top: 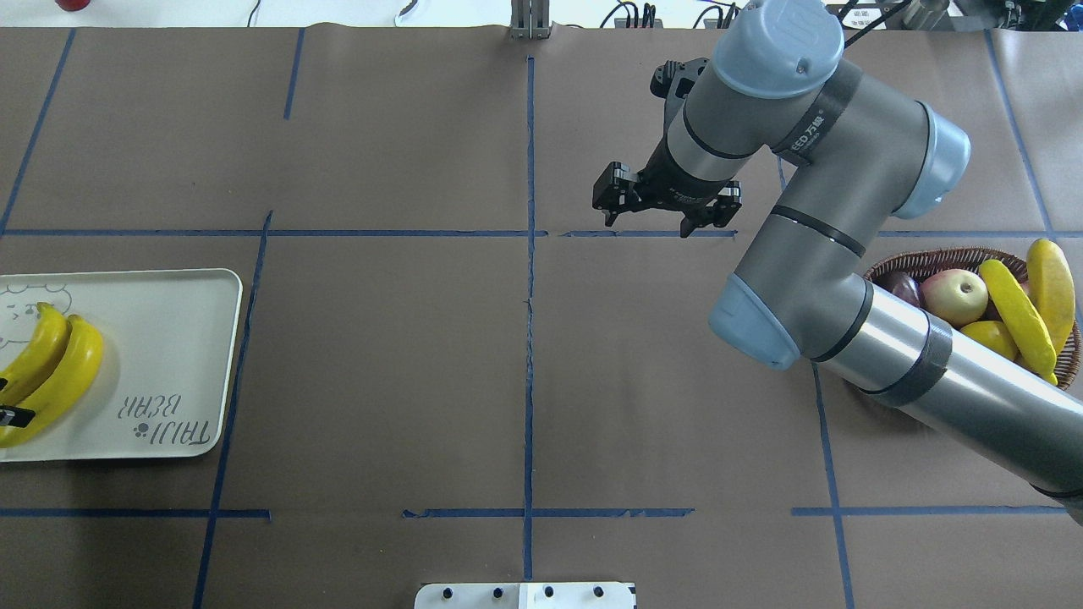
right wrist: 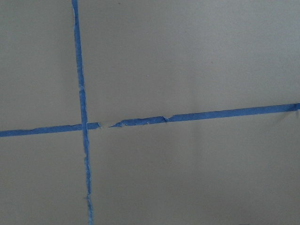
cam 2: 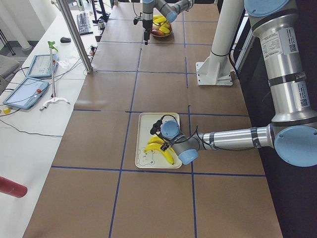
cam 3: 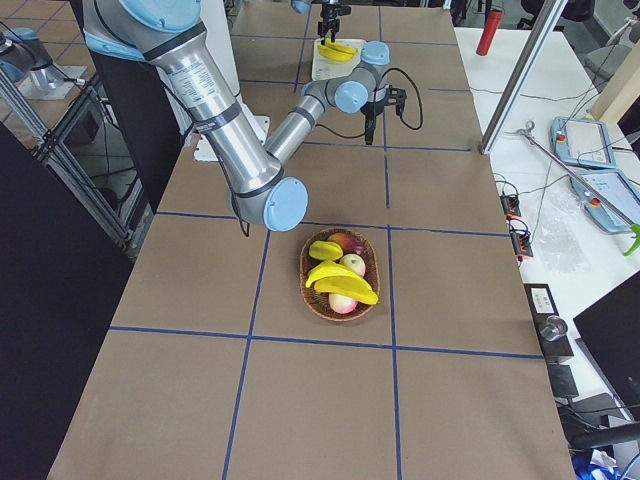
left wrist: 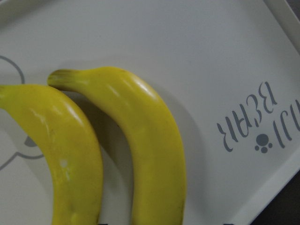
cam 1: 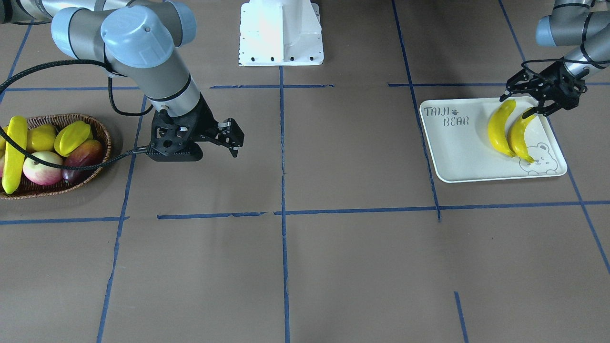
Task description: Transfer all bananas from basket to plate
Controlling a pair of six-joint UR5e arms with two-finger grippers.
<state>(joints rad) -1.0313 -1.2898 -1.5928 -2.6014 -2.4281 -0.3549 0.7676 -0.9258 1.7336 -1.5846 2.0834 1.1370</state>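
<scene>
At the tabletop's left edge, on the plate (top: 169, 338): two bananas (top: 51, 372) touching, left end effector (cam 1: 524, 101) spread open over their tips, gripping nothing. At the right edge, in the basket (top: 939, 254): other two bananas (top: 1019, 317) atop an apple (top: 954, 296). Farther off, right end effector (top: 664, 211) wide open, empty; pinch the top banana mid-length, lift straight. Plate print: "TAIJI BEAR"

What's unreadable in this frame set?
1. Count of basket bananas: the front view's edge cuts the basket; overhead, the right arm covers part; right side view too small.
2. Whether the left gripper touches the plate bananas: overhead edge crops it, its wrist blocks the left side view.
3. Right gripper in its wrist view: only table and tape show.
</scene>
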